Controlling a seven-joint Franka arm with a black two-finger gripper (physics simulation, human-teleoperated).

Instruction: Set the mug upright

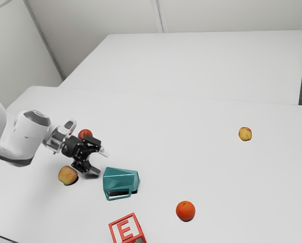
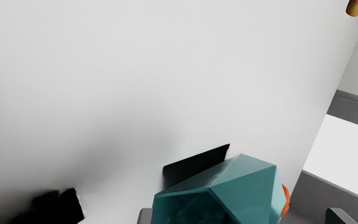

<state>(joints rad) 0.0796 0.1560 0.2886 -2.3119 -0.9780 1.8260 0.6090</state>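
The teal faceted mug [image 1: 120,179] lies on its side on the table, its handle toward the exterior view's lower edge. My gripper [image 1: 100,162] is open, its two fingers spread just off the mug's end on the exterior view's left. In the wrist view the mug [image 2: 244,193] turns its dark hollow mouth toward the hand, and the open gripper [image 2: 241,215] has a fingertip to either side of it, with nothing clasped. The mug's lower part and handle are hidden there.
Beside the hand are a yellowish fruit [image 1: 67,175] and a red apple [image 1: 85,134]. A red letter block [image 1: 126,230] lies below the mug in the exterior view. An orange [image 1: 185,210] and another yellow fruit [image 1: 245,134] rest on the white table [image 1: 191,136] farther right.
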